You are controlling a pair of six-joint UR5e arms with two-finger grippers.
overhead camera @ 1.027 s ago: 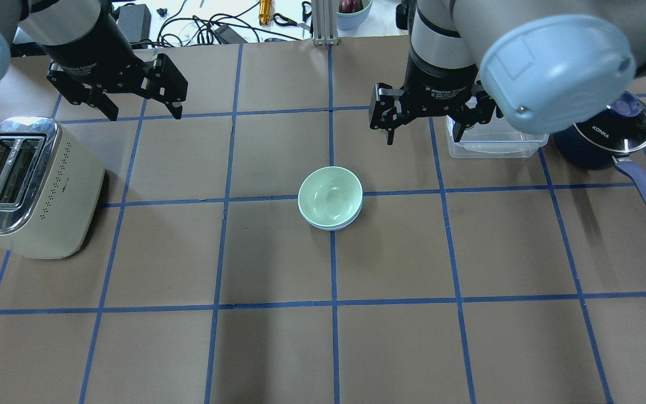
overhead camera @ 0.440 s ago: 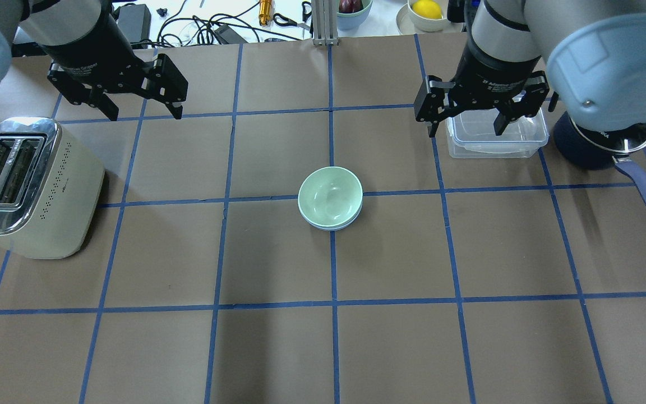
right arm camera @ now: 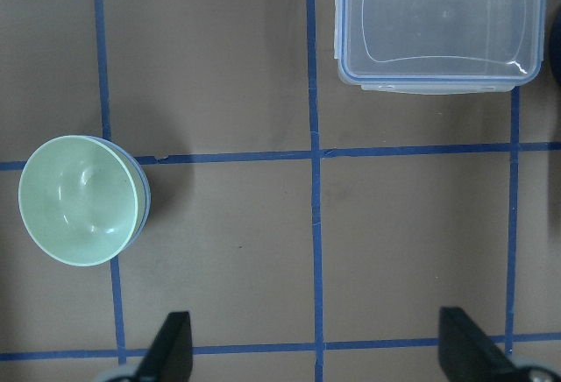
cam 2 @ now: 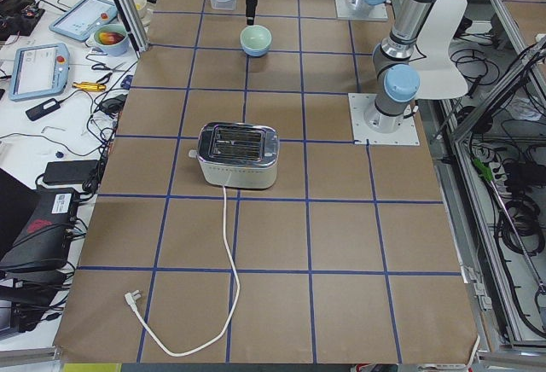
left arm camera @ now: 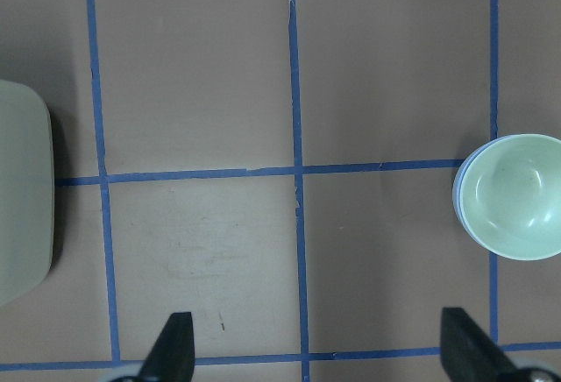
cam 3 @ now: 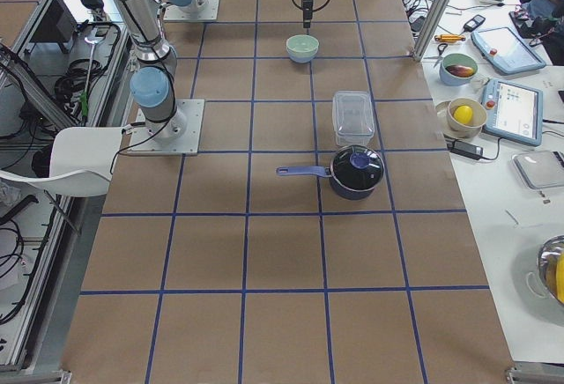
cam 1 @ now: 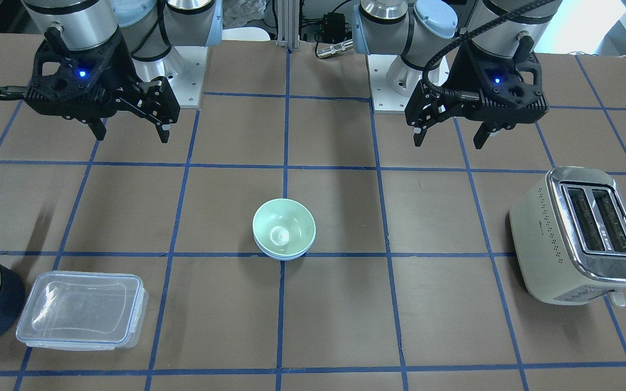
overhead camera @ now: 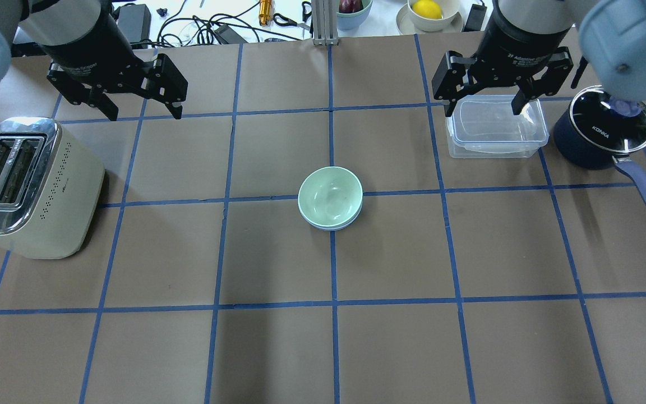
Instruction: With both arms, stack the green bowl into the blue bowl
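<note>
Brown paper taped in blue squares covers the table [overhead camera: 334,348], with open squares seen on every side of the stacked pair at its centre. The green bowl [overhead camera: 330,196], pale mint and glossy, is seated upright inside the blue bowl [cam 1: 283,255], shown only as a thin rim. Farther back, the left gripper [overhead camera: 144,114] and right gripper [overhead camera: 483,109] are held raised, jaws spread wide, gripping nothing. Two bowls, one toaster [overhead camera: 31,191], one clear lidded container [overhead camera: 494,137] and one navy saucepan [overhead camera: 598,143] are counted.
</note>
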